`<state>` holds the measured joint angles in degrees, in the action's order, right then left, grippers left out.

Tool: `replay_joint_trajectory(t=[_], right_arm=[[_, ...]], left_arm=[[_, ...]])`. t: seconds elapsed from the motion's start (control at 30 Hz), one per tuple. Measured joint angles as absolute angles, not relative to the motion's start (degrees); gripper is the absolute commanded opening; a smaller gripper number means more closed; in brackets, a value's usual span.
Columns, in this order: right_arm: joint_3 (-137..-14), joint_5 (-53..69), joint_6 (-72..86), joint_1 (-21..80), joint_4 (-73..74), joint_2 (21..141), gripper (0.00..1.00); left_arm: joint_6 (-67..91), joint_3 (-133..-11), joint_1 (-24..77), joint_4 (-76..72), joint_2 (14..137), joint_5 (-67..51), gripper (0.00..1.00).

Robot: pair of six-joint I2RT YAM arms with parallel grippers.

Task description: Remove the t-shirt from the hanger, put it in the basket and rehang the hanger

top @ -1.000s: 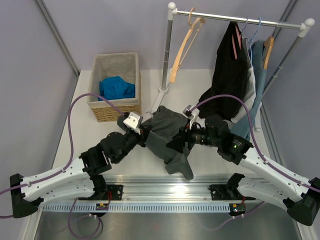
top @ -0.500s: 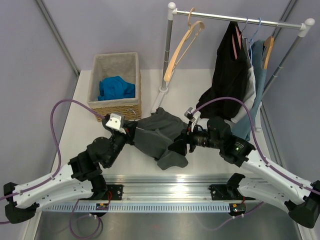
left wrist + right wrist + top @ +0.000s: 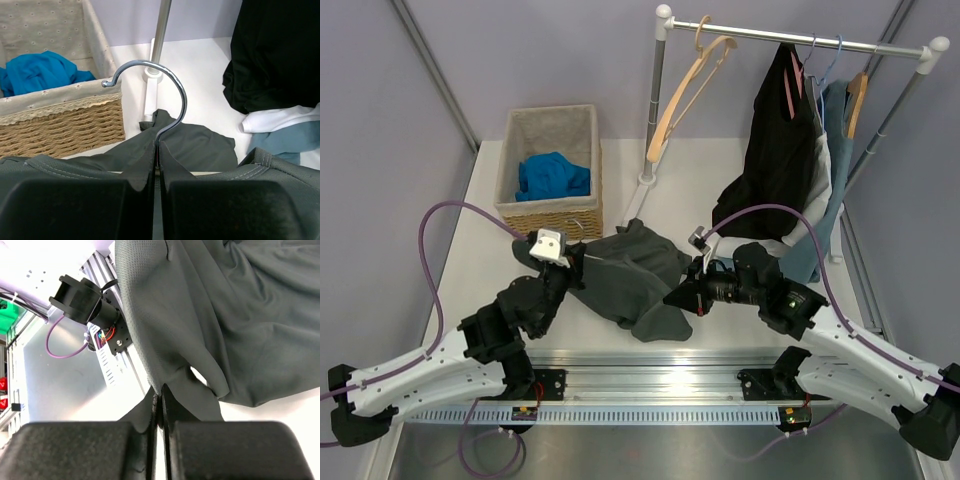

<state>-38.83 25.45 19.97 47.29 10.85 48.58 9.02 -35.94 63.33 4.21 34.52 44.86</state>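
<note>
A dark grey t-shirt [image 3: 632, 278] is held up crumpled over the white desk [image 3: 485, 265], near its front edge and between the 2 arms, just in front of a wicker basket [image 3: 550, 226] that holds a bundle of blue cloth [image 3: 554, 175]. The left pincer [image 3: 156, 167] is closed at the collar end of the shirt, on the side nearest the basket. From its wrist camera, the 2 fingers sit pressed together with the thin metal stem of the hanger [image 3: 184, 99] coming up out of the gap between them, grey fabric bunched on both sides, and the chrome hook curling over towards the basket's corner. The rest of the hanger is hidden inside the shirt. The right pincer [image 3: 160, 407] is closed too, at the shirt's opposite edge, and its own camera shows a fold of the grey cloth pinched between the fingers, with the fabric spreading away from that point in loose creases. Part of the shirt hangs in a lump towards the front rail of the desk. At the back right stands a clothes rack [image 3: 790, 38], with an empty wooden hanger [image 3: 678, 98] tilted near its left post and a black garment [image 3: 778, 150] hanging with lighter ones further right, well apart from the grey shirt.
</note>
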Motion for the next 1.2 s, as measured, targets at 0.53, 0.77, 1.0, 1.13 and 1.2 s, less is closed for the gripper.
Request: replay_joint_trajectory(t=[0.53, 0.77, 1.0, 1.13, 1.2], right_arm=[[-38.54, 12.56, 20.6, 47.44, 13.87, 46.22, 0.0], [-38.52, 10.96, 20.6, 47.53, 14.02, 44.36, 0.0], [-38.44, 10.35, 20.6, 47.64, 14.24, 41.25, 0.0], [-38.26, 10.39, 20.6, 47.64, 14.39, 40.56, 0.0], [-38.0, 10.63, 20.6, 47.64, 14.55, 40.34, 0.0]], left_arm=[[12.51, -37.82, 63.55, 8.38, 30.17, 48.25, 0.0], [13.39, -43.16, 63.75, 13.58, 29.74, 48.99, 0.0], [13.87, -46.39, 63.81, 17.91, 26.89, 49.12, 0.0], [14.28, -48.05, 63.81, 19.86, 25.23, 49.21, 0.0], [14.79, -48.66, 63.81, 20.16, 24.51, 49.36, 0.0]])
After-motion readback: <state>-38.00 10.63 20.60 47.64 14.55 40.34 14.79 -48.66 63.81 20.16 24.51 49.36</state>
